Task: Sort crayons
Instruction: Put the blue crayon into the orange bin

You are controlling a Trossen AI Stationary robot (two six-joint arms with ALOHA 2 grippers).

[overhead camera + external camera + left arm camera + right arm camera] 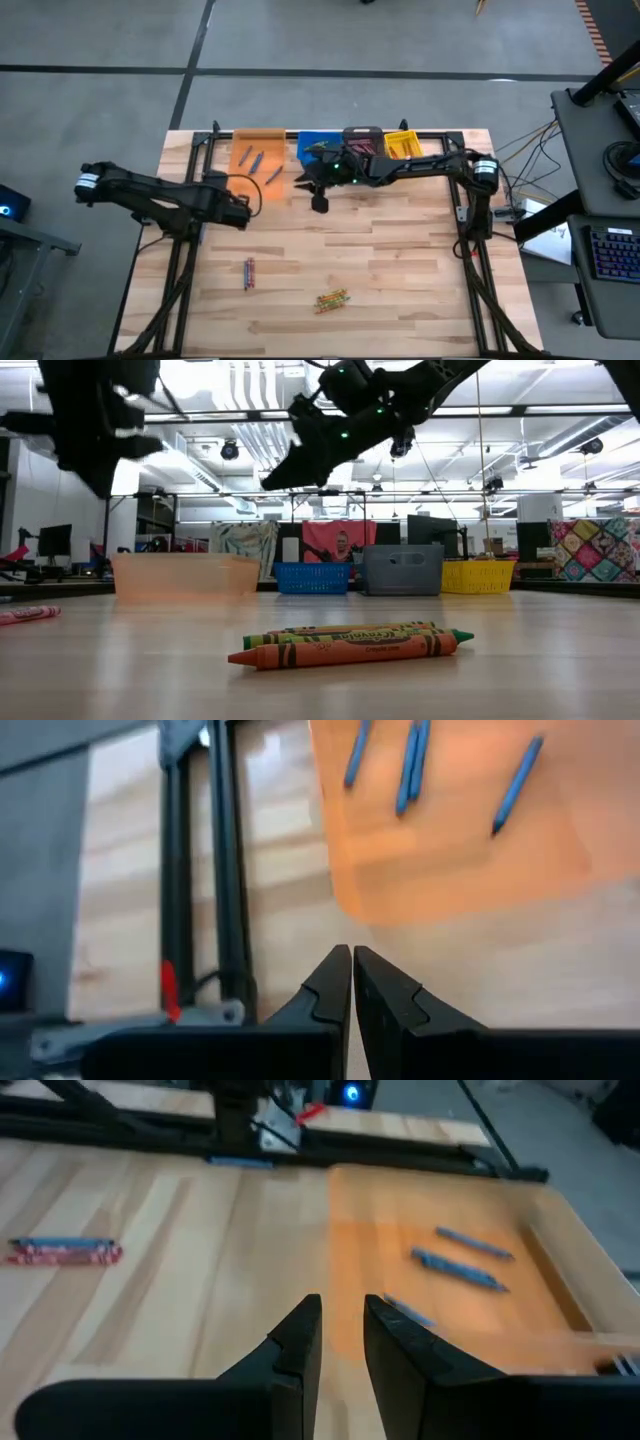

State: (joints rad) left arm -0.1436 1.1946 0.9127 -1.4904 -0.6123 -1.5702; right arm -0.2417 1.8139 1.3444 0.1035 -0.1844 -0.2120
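Right gripper [319, 203] hangs parted and empty near the translucent orange plastic bin [262, 147]; left gripper [243, 212] clenched, moving. Between picks: next, reach the table crayons [332, 298].

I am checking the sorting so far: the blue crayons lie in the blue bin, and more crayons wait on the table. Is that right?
Not quite. The blue crayons lie in the orange bin, not the blue one, as the high view shows. More crayons do wait on the table.
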